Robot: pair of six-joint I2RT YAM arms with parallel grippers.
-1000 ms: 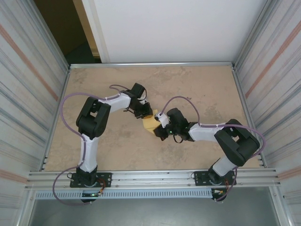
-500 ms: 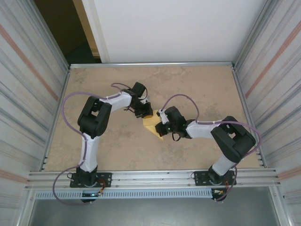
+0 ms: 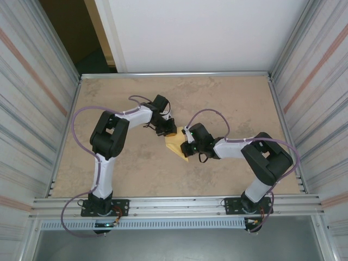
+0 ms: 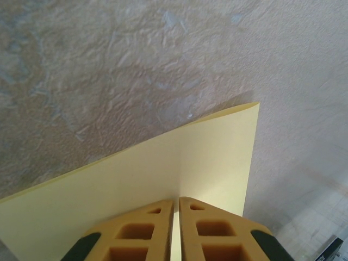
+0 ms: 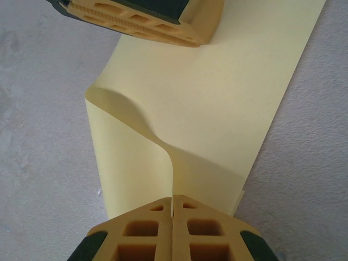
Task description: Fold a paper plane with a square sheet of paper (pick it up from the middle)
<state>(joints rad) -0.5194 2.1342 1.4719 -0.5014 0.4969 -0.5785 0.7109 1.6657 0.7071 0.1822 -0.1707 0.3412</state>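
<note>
You are holding the pale-yellow square sheet of thin paper [image 3: 175, 142] with both grippers at the middle of the mottled beige table [image 3: 234, 103], low over the surface. Your left gripper [image 4: 175, 228] is pressing down on top of the sheet, its jaws nearly shut. The sheet is spreading flat ahead of it, with a free corner pointing up and to the right in its wrist view. Your right gripper [image 5: 172, 217] is clamping fully shut on one end, where a raised layer is curling up from the left side into its pinch. From that gripper the sheet is running ahead, long axis slanting up to the right, and going on past the left gripper, which is over its left side. Neither arm is nearer, because the paper is bridging the two. I judge that the coming fold is depending on which way the right gripper is carrying its layer against that axis while the left is anchoring.
</note>
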